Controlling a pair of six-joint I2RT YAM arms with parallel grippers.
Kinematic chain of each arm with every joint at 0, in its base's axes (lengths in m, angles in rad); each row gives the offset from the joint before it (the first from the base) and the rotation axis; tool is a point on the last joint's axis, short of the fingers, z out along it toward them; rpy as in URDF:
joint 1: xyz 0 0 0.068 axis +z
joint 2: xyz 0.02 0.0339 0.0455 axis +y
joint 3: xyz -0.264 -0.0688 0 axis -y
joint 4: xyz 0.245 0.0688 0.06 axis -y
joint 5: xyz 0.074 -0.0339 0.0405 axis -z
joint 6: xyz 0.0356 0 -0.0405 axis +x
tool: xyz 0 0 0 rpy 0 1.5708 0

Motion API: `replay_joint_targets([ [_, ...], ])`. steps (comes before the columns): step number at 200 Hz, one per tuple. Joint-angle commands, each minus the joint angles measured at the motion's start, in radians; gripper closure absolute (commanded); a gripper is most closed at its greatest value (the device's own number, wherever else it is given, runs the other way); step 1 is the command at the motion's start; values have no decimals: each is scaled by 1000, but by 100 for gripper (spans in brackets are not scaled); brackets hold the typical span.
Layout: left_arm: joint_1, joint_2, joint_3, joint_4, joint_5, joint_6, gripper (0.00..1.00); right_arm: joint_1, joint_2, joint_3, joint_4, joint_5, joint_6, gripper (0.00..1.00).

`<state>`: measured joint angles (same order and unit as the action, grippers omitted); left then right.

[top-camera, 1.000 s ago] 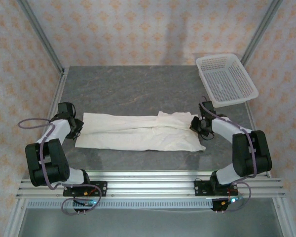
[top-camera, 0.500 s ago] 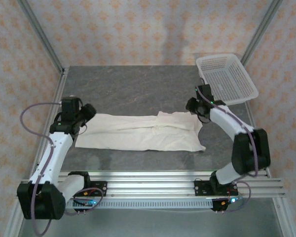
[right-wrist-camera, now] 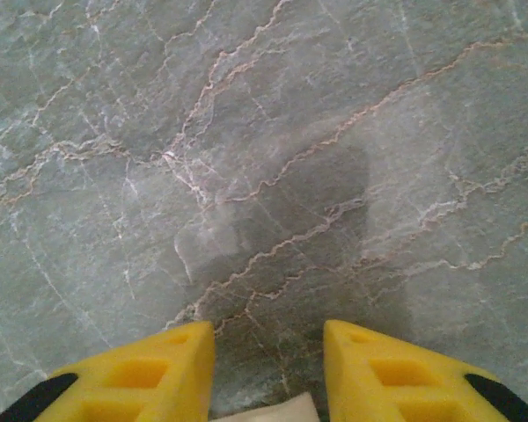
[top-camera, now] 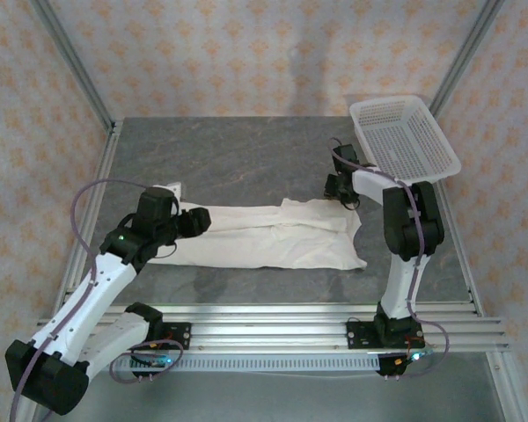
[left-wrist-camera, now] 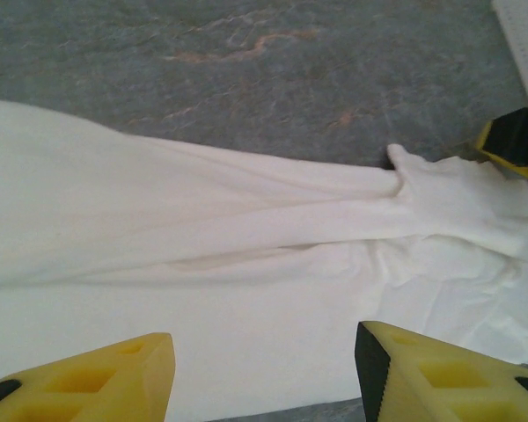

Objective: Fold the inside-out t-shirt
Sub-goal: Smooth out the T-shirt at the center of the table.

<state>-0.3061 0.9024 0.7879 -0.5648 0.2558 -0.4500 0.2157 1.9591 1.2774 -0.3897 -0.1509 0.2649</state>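
Note:
The white t-shirt (top-camera: pixel 264 236) lies flat on the table as a long, narrow folded band running left to right, with its sleeve end at the right. My left gripper (top-camera: pixel 194 221) hovers over the band's left end. In the left wrist view the shirt (left-wrist-camera: pixel 202 237) spreads below my left gripper (left-wrist-camera: pixel 262 341), whose yellow fingers (left-wrist-camera: pixel 114 374) stand wide apart with nothing between them. My right gripper (top-camera: pixel 339 186) sits at the far edge of the shirt's right end. In the right wrist view my right gripper (right-wrist-camera: pixel 268 332) is open over bare stone, and a small corner of the shirt (right-wrist-camera: pixel 273 411) shows low between its fingers.
A white mesh basket (top-camera: pixel 405 141) stands at the back right corner of the grey marble table (top-camera: pixel 238 158). Metal frame posts rise at both back corners. The aluminium rail (top-camera: pixel 264 327) holding the arm bases runs along the near edge.
Both grippers have let go of the shirt's ends and opened. The left arm rose and swung right over the shirt's left end. The right gripper moved toward the back, off the right end.

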Motion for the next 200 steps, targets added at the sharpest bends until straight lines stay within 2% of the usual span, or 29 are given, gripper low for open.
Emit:
replay_joint_targets([
  [1, -4, 11, -2, -31, -60, 4, 43, 12, 5, 0, -59, -81, 31, 75],
  [49, -4, 21, 1, -29, -100, -19, 43, 15, -51, 27, -87, -158, 80, 100],
  [91, -3, 44, 10, -37, -128, -21, 43, 22, -231, -15, -43, -157, 105, 100],
  [120, -4, 59, 13, -22, -125, -29, 43, 21, -348, -101, -6, -94, 101, 100],
  [135, -4, 68, 13, -8, -116, -32, 43, 21, -339, -108, -36, -21, 61, 73],
  [146, -4, 73, 14, 0, -103, -32, 43, 21, -306, -92, -71, 18, 22, 64],
  [161, -4, 78, 14, 7, -70, -25, 43, 20, -255, -72, -101, 40, -10, 60],
  [180, -5, 72, 8, 41, 41, 7, 40, 22, -186, -39, -124, 32, -35, 58],
  [200, -21, 59, 2, 65, 118, 27, 26, 22, -122, -4, -146, 31, -47, 58],
])
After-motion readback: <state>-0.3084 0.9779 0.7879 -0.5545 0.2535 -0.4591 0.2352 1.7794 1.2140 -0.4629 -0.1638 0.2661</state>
